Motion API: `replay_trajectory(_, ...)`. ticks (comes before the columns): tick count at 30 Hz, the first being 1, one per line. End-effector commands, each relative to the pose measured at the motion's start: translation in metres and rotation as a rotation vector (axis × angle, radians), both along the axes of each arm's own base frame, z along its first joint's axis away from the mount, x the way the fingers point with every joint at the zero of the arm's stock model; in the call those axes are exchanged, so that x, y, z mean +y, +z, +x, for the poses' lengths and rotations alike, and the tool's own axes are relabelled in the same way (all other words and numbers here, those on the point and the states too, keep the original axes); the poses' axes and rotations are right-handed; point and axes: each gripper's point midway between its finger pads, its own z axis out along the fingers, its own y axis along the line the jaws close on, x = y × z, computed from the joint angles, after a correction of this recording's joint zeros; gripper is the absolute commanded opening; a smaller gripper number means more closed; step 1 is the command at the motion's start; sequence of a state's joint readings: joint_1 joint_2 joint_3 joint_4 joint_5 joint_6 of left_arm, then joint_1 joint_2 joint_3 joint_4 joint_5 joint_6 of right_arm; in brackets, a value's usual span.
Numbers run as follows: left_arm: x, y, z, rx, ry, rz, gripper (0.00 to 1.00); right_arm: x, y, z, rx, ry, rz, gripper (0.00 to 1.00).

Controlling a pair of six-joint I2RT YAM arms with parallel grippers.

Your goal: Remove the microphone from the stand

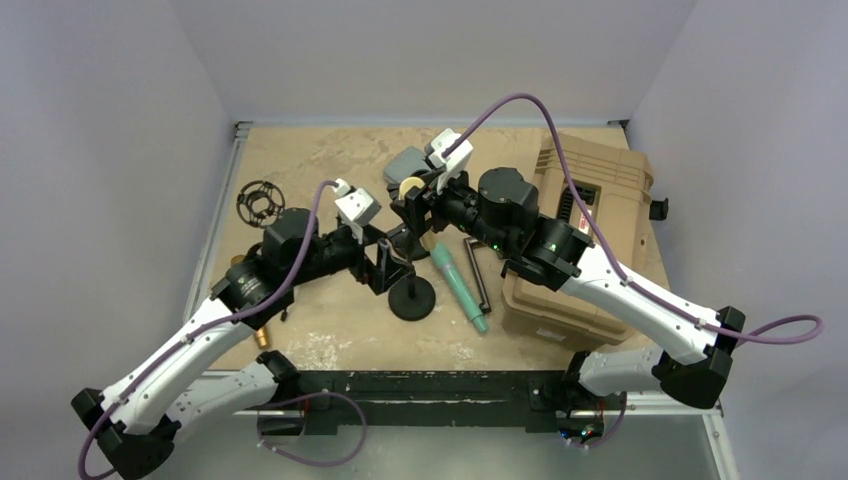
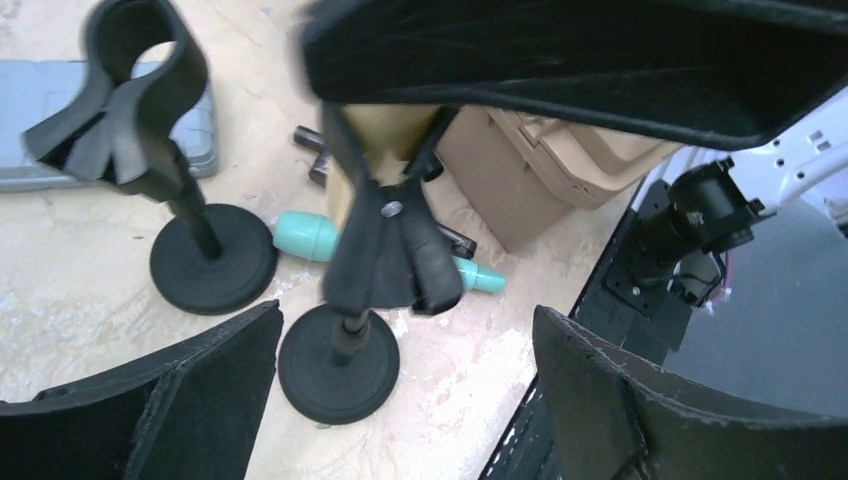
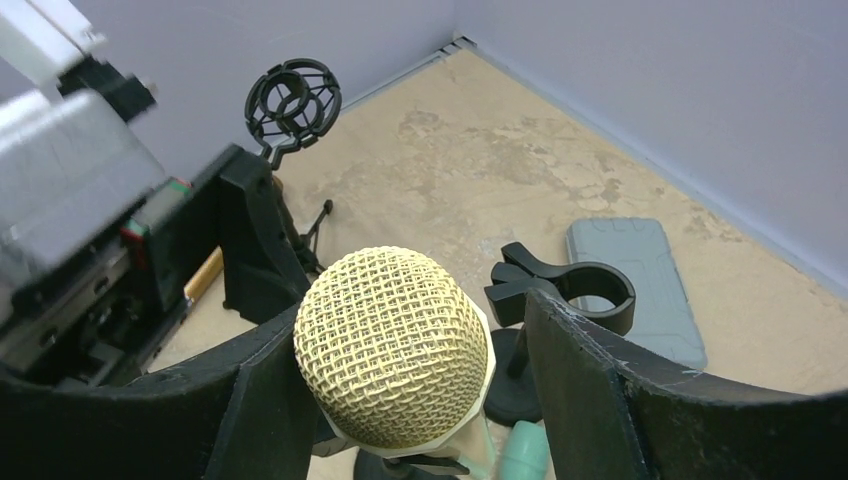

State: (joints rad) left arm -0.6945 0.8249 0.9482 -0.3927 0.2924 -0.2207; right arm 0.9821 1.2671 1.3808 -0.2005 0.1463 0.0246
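A microphone with a gold mesh head (image 3: 390, 345) sits upright in the clip of a black stand (image 2: 385, 250) with a round base (image 2: 338, 362). My right gripper (image 3: 400, 400) is open, with its fingers on either side of the head; the left finger (image 3: 245, 400) is close against it and the right finger (image 3: 590, 390) stands apart. My left gripper (image 2: 405, 400) is open and high above the stand bases, holding nothing. From above, the microphone head (image 1: 411, 187) shows at the right gripper (image 1: 418, 200), with the left gripper (image 1: 385, 262) over the stand bases (image 1: 411, 298).
A second black stand with an empty clip (image 2: 130, 90) stands just behind. A teal microphone (image 1: 460, 285) lies by the stands. A tan case (image 1: 585, 235) is on the right, a grey case (image 3: 640, 285) at the back, and a black shock mount (image 1: 260, 201) at the far left.
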Motion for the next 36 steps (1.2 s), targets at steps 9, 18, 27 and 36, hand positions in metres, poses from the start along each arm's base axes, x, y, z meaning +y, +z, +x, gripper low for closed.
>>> replay_trajectory(9,-0.011,0.026,0.026,-0.16,0.098,0.073,0.7,0.002,0.024,0.0,-0.055,0.006,0.064,0.54)
replay_trajectory(18,-0.013,0.026,0.031,-0.158,0.123,0.049,0.56,0.005,0.027,-0.002,-0.051,0.022,0.083,0.48)
replay_trajectory(27,-0.013,0.016,0.037,-0.131,0.154,0.065,0.31,0.008,0.026,-0.002,-0.041,0.03,0.085,0.32)
replay_trajectory(36,0.004,-0.009,0.029,-0.123,0.155,0.167,0.0,0.001,0.04,0.004,-0.086,-0.015,0.106,0.0)
